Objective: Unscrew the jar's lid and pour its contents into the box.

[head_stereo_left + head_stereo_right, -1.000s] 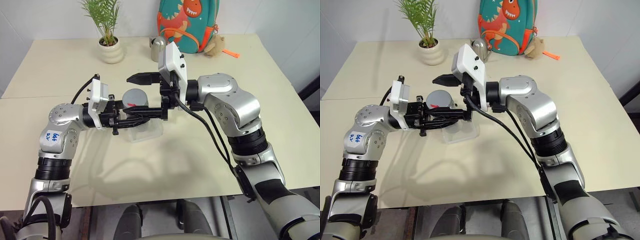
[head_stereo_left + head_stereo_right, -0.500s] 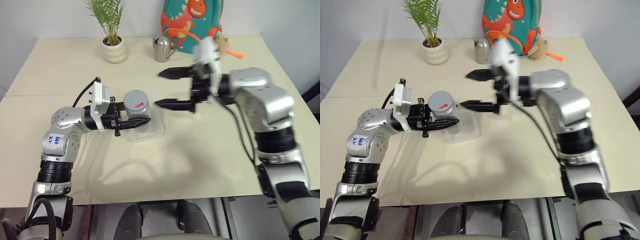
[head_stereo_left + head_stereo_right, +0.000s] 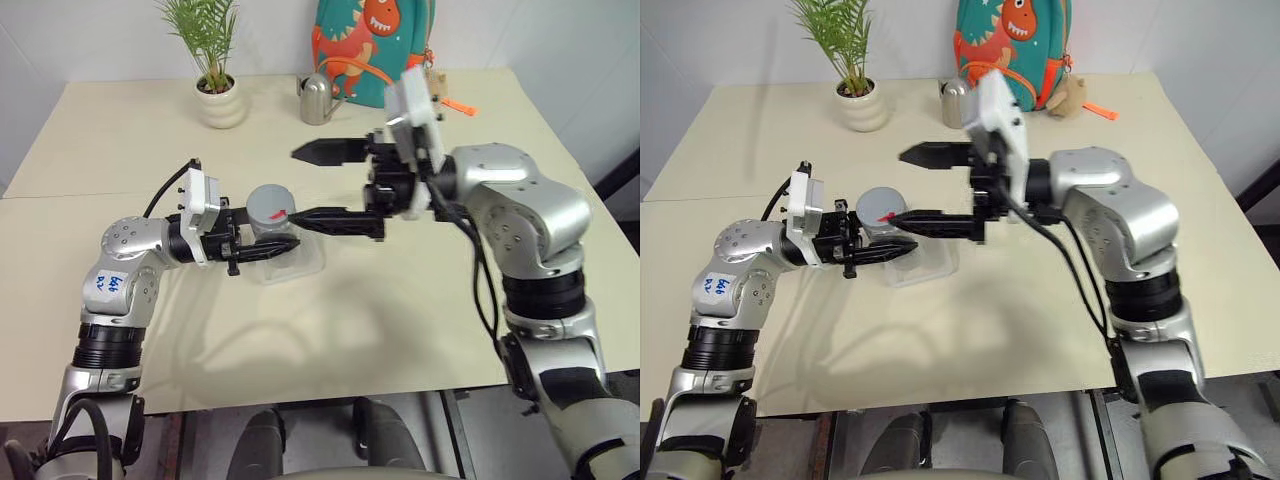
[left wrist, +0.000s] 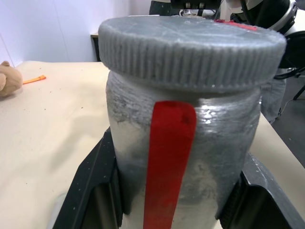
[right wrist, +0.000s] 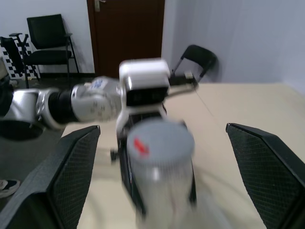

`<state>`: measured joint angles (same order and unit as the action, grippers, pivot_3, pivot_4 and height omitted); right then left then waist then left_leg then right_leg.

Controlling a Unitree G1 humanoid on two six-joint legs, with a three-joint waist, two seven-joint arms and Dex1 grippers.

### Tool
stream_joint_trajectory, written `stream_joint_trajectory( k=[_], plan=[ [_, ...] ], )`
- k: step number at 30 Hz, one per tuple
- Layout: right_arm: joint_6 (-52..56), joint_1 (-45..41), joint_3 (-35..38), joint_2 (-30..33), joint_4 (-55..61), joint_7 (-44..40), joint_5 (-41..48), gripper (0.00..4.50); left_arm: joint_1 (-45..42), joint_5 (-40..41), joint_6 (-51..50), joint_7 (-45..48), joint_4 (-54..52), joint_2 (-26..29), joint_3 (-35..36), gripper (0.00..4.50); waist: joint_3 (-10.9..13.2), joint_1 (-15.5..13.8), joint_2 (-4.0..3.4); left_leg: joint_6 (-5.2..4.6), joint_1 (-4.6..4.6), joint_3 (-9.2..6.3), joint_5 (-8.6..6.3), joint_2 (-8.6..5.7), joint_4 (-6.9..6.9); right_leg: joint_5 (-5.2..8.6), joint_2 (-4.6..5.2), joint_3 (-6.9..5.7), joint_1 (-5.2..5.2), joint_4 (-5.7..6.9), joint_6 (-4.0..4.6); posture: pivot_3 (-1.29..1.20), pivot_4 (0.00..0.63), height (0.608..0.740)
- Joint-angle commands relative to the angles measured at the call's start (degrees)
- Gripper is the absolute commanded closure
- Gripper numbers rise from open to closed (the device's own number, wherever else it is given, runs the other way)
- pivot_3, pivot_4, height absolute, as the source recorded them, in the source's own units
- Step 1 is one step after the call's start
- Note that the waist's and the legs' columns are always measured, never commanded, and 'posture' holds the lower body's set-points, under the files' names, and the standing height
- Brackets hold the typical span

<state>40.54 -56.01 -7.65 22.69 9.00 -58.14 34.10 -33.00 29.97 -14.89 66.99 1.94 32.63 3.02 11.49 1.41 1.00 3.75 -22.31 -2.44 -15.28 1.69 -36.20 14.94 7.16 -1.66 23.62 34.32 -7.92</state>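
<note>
My left gripper (image 3: 272, 240) is shut on the jar (image 4: 190, 157), holding it upright by its body. The jar has a red strip down its side. The grey ribbed lid (image 3: 270, 204) with a red mark sits on top of it. My right gripper (image 3: 292, 186) is open wide and level, pointing at the lid from the right. In the right wrist view the lid (image 5: 159, 143) lies ahead between its spread fingers (image 5: 78, 162). The clear box (image 3: 303, 262) rests on the table right under the jar. The contents cannot be made out through the cloudy wall.
Along the far edge of the table stand a potted plant (image 3: 218, 95), a silver watering can (image 3: 317, 100) and a dinosaur backpack (image 3: 372, 40). A small plush toy (image 3: 1068, 95) and an orange scrap (image 3: 460, 106) lie beside the backpack. The table's front edge runs close below my arms.
A second ago the right gripper straddled the lid. It then swung off to the right and has since come back, now just right of the lid. The left gripper kept the jar still.
</note>
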Motion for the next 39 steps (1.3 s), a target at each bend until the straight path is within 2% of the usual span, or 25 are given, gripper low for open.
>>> stream_joint_trajectory(
  k=[1, 6, 13, 20, 26, 31, 35, 39],
  plan=[
    [1.0, -1.8, -2.7, -2.8, -0.6, 3.7, -2.1, 0.05, -1.1, 0.0, 0.4, -0.1, -1.1, 0.0, 0.1, 2.58, 0.0, 0.0, 0.0, 0.0, 0.0, 0.0, 0.0, 0.0, 0.0, 0.0, 0.0, 0.0, 0.0, -0.01, 0.0, 0.0, 0.15, 0.74],
    [1.1, -2.6, -5.8, -7.3, -3.9, 8.2, -5.7, 0.05, -1.6, 0.1, -0.3, -0.7, -1.0, -0.5, -0.4, 2.58, 0.0, 0.0, 0.0, 0.0, -0.02, 0.0, 0.0, 0.0, 0.02, 0.0, -0.01, 0.02, 0.03, -0.02, 0.0, 0.0, 0.15, 0.74],
    [-0.4, -3.7, -3.8, -7.6, -6.6, 8.4, -6.6, 0.05, -1.5, 0.5, -0.7, -1.0, -1.4, -0.7, -0.6, 2.58, 0.0, 0.1, 0.0, -0.01, -0.04, 0.0, 0.0, 0.0, 0.03, 0.0, -0.02, 0.02, 0.04, -0.02, 0.0, 0.0, 0.15, 0.74],
    [-1.3, -3.7, 0.0, -3.3, -8.6, 5.7, -6.1, 0.05, -1.0, 0.6, -0.7, -1.0, -1.6, -0.6, -0.6, 2.58, 0.0, 0.1, 0.0, -0.01, -0.04, 0.0, -0.01, 0.0, 0.04, 0.0, -0.03, 0.04, 0.05, -0.03, 0.0, 0.0, 0.15, 0.74],
    [-1.9, -0.2, 3.4, 5.4, -7.9, 1.4, -4.2, 0.05, -0.5, 0.6, -0.4, -1.0, -1.6, -0.3, -0.3, 2.58, 0.0, -0.2, 0.01, -0.03, -0.05, 0.01, -0.02, -0.01, 0.03, 0.0, -0.03, 0.04, 0.04, -0.08, 0.0, 0.0, 0.15, 0.74],
    [-1.9, 1.9, 6.9, 9.6, -6.7, -1.6, -1.4, 0.05, -0.5, 0.4, -0.3, -0.8, -1.4, -0.1, 0.0, 2.58, 0.0, -0.8, 0.01, -0.04, -0.07, 0.08, -0.02, -0.02, 0.04, -0.03, -0.03, 0.08, 0.05, -0.17, -0.06, 0.0, 0.15, 0.74],
    [-0.6, 2.9, 7.8, 10.3, -4.4, -4.0, 1.4, 0.05, -0.6, 0.3, -0.3, -0.4, -1.0, 0.3, 0.4, 2.58, 0.0, -0.4, 0.01, -0.04, -0.04, 0.13, -0.02, 0.0, 0.07, -0.03, -0.08, 0.18, 0.06, -0.18, -0.06, 0.0, 0.15, 0.74],
    [0.7, 2.0, 6.3, 7.9, -2.1, -3.2, 3.1, 0.05, -1.0, 0.1, -0.2, -0.3, -0.5, 0.4, 0.3, 2.58, 0.0, -0.1, 0.01, -0.04, -0.03, 0.15, -0.03, 0.0, 0.04, -0.04, -0.08, 0.21, 0.05, -0.17, -0.07, 0.0, 0.15, 0.74]
  ],
)
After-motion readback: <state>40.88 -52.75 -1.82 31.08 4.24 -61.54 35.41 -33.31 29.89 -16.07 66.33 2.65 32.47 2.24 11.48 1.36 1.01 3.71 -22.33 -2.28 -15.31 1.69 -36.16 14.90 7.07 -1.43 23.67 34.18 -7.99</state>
